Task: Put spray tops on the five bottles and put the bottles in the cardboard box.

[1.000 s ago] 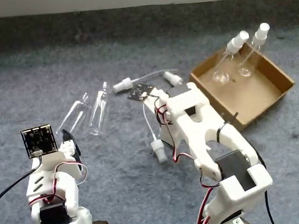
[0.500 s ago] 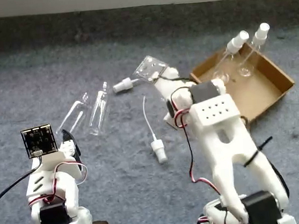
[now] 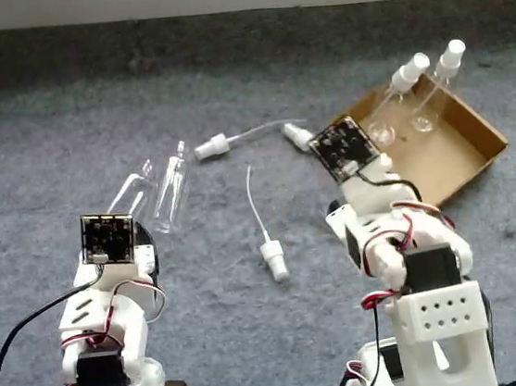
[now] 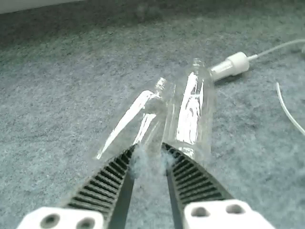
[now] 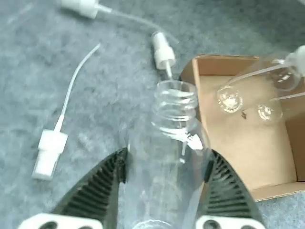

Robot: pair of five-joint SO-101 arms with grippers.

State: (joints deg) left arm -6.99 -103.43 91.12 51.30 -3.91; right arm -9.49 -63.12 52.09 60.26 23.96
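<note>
Clear uncapped bottle [image 5: 175, 119] clamped in R pincer [image 5: 167, 160], just left of cardboard box [image 5: 248, 157]; L pincer [image 4: 148, 151] slightly open, empty, by two lying bottles [image 4: 190, 114].

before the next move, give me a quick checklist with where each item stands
1. Right hand grips the open bottle on both sides: ok.
2. Spray top on that bottle: not ok, neck bare.
3. Loose spray tops available: ok, three lie free.
4. Left hand free: ok, open beside two uncapped bottles.
5. Cardboard box has room: ok, two capped bottles at one end.
</note>
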